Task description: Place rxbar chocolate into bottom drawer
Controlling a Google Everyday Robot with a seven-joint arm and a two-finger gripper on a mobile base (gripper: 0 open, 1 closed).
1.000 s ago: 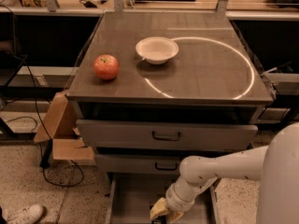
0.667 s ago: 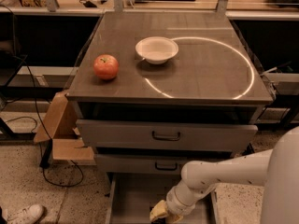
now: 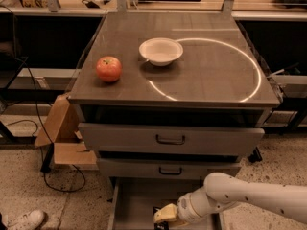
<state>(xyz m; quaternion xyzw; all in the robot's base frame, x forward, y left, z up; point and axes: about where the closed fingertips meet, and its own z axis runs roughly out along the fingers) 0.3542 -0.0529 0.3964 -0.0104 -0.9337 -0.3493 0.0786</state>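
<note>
at the bottom centre of the frame our gripper (image 3: pixel 164 214) hangs low in the open bottom drawer (image 3: pixel 132 202), with the rxbar chocolate (image 3: pixel 157 209) dark at its tip. we cannot tell whether it clamps the bar. we judge this the placing step; next comes release, then lifting clear.

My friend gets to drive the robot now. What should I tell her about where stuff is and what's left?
Pincer: down low in the pulled-out bottom drawer, near its front edge.
Rxbar chocolate: the small dark thing right at the pincer, over the drawer floor. I cannot tell whether it is held or already lying there.
Done: the drawer is open and the bar is at it.
Left: make sure the bar lies on the drawer floor, then lift the arm out.
Leave alone: the apple and the white bowl on top.
</note>
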